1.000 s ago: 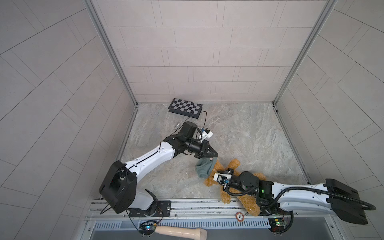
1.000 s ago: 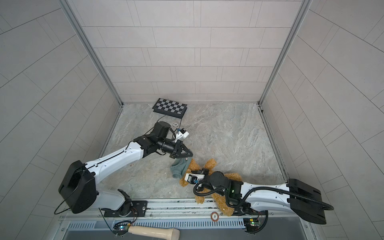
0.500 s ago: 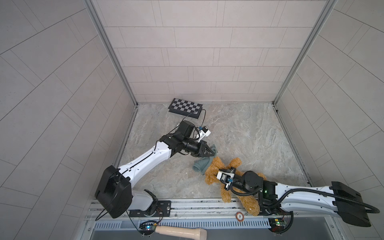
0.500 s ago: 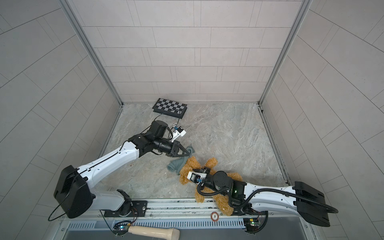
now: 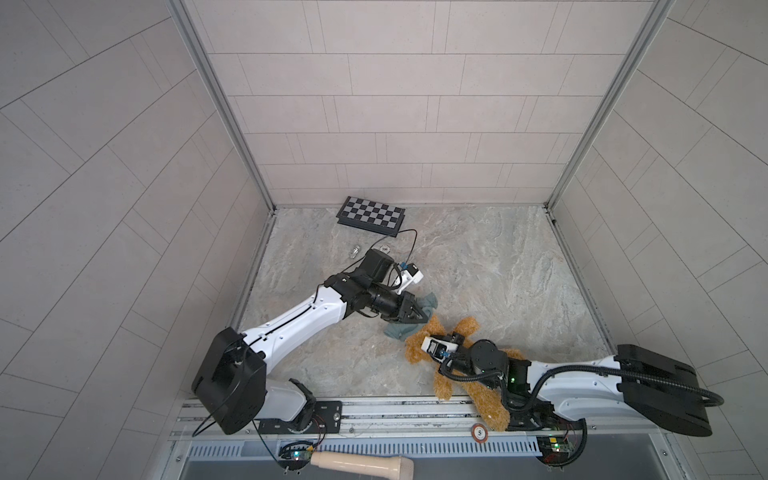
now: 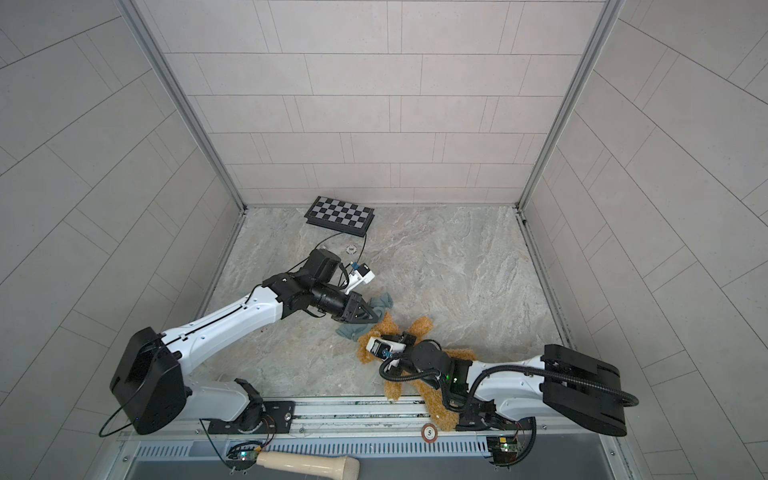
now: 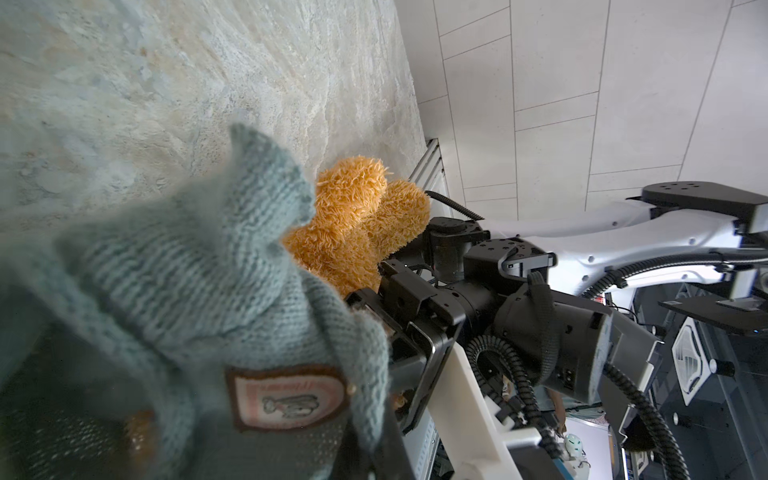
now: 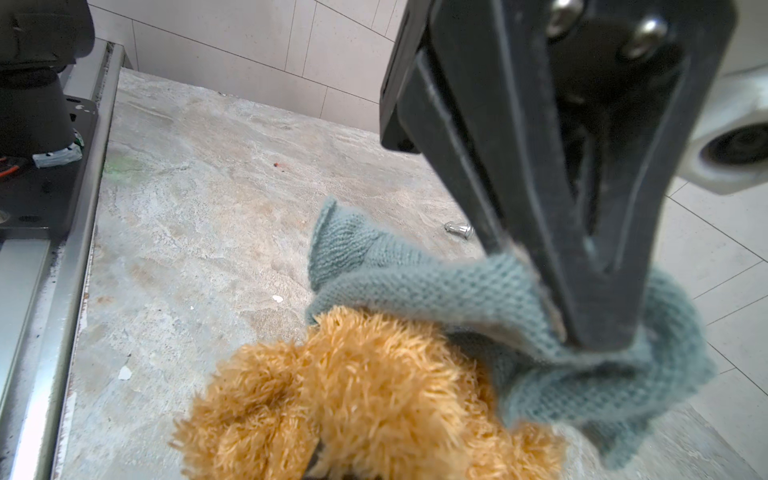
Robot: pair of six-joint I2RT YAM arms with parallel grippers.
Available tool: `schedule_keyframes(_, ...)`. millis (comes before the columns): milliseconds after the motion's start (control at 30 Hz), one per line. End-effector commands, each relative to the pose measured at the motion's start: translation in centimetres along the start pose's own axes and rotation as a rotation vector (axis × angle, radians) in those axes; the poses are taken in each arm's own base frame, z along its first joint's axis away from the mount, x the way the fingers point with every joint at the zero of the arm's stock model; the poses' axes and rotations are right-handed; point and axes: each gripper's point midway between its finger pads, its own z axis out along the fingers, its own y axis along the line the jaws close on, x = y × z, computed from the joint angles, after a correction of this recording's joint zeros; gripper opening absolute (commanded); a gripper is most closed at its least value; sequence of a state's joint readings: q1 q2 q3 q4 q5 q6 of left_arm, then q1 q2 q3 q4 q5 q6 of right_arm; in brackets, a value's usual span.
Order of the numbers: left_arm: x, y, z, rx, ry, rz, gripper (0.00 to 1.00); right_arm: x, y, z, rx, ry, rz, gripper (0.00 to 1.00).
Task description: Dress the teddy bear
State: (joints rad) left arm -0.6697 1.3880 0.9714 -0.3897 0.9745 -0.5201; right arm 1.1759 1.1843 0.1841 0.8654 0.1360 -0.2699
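Note:
The teddy bear (image 5: 415,353) (image 6: 368,353) lies on the stone floor near the front rail, golden and shaggy, its legs partly hidden under the right arm. My right gripper (image 5: 452,336) (image 6: 401,338) sits at the bear's head between the ears, closed into the fur (image 8: 365,395). A grey-blue knitted garment (image 5: 401,330) (image 6: 351,330) (image 7: 208,270) with a sewn patch (image 7: 286,397) hangs against the far side of the bear's head. My left gripper (image 5: 422,318) (image 6: 374,319) is shut on a fold of the garment (image 8: 415,282), its jaws pinched together just above the bear.
A folded chessboard (image 5: 371,216) lies by the back wall. A small metal piece (image 5: 355,250) and a round token (image 5: 385,249) lie behind the left arm. The front rail (image 5: 374,411) carries a red disc (image 5: 479,432); a wooden handle (image 5: 361,461) lies below it. Tiled walls enclose three sides.
The garment stayed at the far side of the bear's head. The left gripper then dipped toward the bear. The right arm shifted slightly left.

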Motion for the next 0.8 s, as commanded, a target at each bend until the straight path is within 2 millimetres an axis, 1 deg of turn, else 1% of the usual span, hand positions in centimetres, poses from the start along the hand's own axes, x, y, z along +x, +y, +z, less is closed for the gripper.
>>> schedule_keyframes(0,0.3,0.9,1.0,-0.004,0.0,-0.003,0.0,-1.7,-1.2,0.3,0.063,-0.089,0.053,0.0)
schedule_keyframes(67,0.3,1.2,1.2,-0.009,-0.002,-0.006,0.0,-1.0,-1.5,0.3,0.092,-0.084,0.083,0.0)
schedule_keyframes(133,0.7,2.0,1.4,-0.023,0.004,-0.022,0.0,-0.6,-1.7,0.4,0.113,-0.08,0.11,0.0)
schedule_keyframes(233,1.3,3.3,2.3,-0.036,0.02,-0.06,0.0,-0.2,-1.8,0.7,0.128,-0.086,0.132,0.0)
schedule_keyframes(300,1.6,3.6,2.6,-0.043,0.027,-0.064,0.0,0.1,-2.2,0.7,0.161,-0.099,0.151,0.0)
schedule_keyframes(367,1.6,3.8,2.5,-0.058,0.023,-0.063,0.0,0.3,-2.4,0.7,0.187,-0.116,0.147,0.0)
schedule_keyframes(533,1.5,4.3,2.2,-0.085,0.014,-0.072,0.0,0.2,-1.7,1.2,0.15,-0.117,0.126,0.0)
schedule_keyframes(633,1.5,5.2,1.8,-0.13,0.0,-0.063,0.0,0.4,-2.0,1.2,0.17,-0.109,0.134,0.0)
schedule_keyframes(767,2.3,6.7,1.2,-0.232,0.001,-0.025,0.0,1.1,-2.5,1.1,0.208,-0.087,0.159,0.0)
